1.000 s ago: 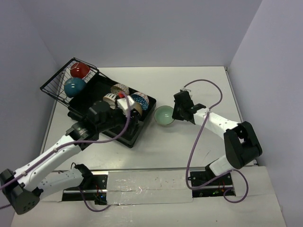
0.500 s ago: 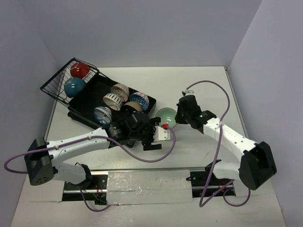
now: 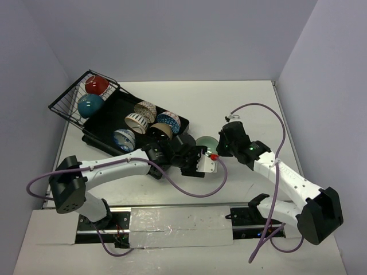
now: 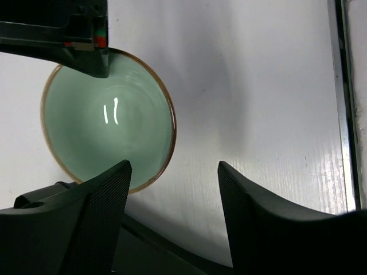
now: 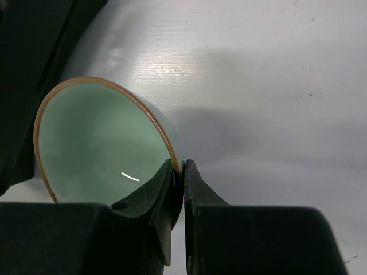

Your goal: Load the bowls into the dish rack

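Right gripper (image 5: 182,172): clenched on rim of green bowl (image 5: 97,143), one finger inside, one outside. Left gripper (image 4: 172,169): fingers spread, nothing held, bowl's rim between them. Bowl is outside rack (image 3: 112,112), just beside it, over table (image 5: 275,86). Other bowls (image 3: 90,105) lie in rack.
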